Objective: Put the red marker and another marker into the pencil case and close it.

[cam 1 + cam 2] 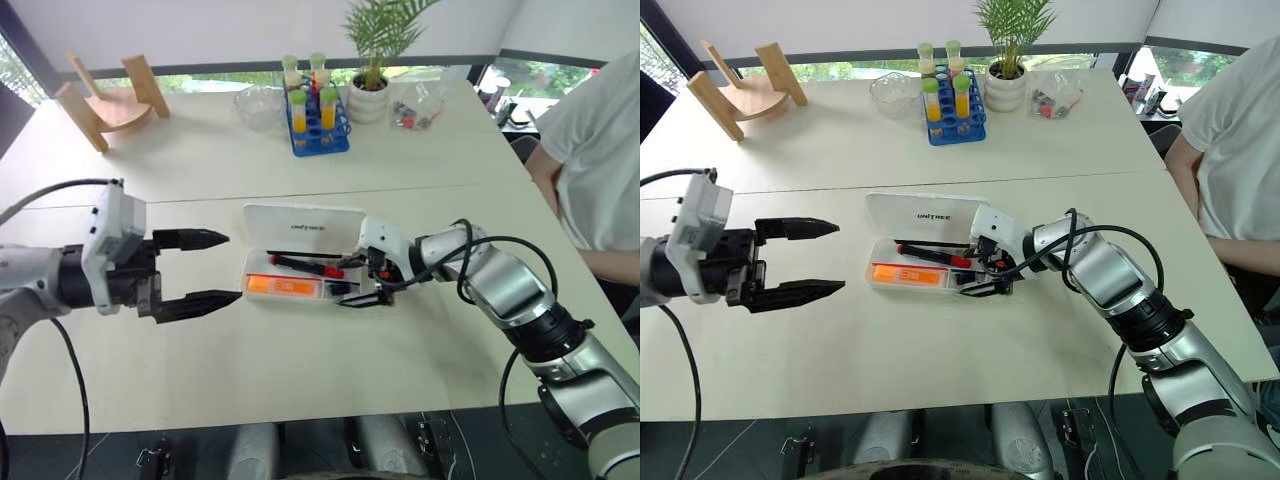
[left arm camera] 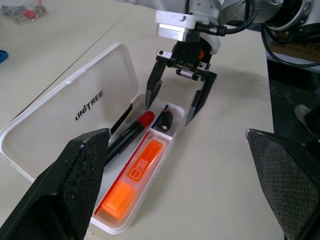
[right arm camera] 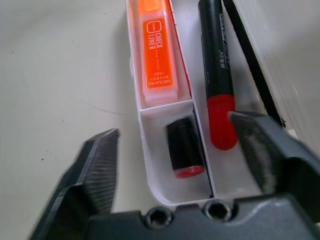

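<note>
Left wrist view gives you the clearest look: the pencil case [image 2: 75,130] lies open on the table [image 1: 200,380], its lid folded flat and showing black print. The red marker [image 2: 131,131] lies in the tray's long compartment beside the lid hinge, red cap toward the right gripper [image 2: 176,106]. The orange highlighter [image 2: 132,182] sits in the narrower compartment along the tray's outer wall, parallel to the marker. At the cap end, a small walled pocket holds a short black-and-red piece [image 3: 184,148].

You can see the right gripper's fingers spread wide with nothing between them; they straddle that end of the tray, one tip by the red cap, the other outside the case wall.

From the head view, with the case as the clock centre, the left gripper [image 1: 212,268] hovers at 9 o'clock, just beside the tray, its fingers also spread and empty. The right gripper comes in at 3 o'clock. At 12 o'clock, well apart, you have a blue tube rack [image 1: 318,125], a potted plant [image 1: 372,70] and a wooden stand [image 1: 105,100] toward 11 o'clock. A person [image 1: 600,160] sits at 2 o'clock
</note>
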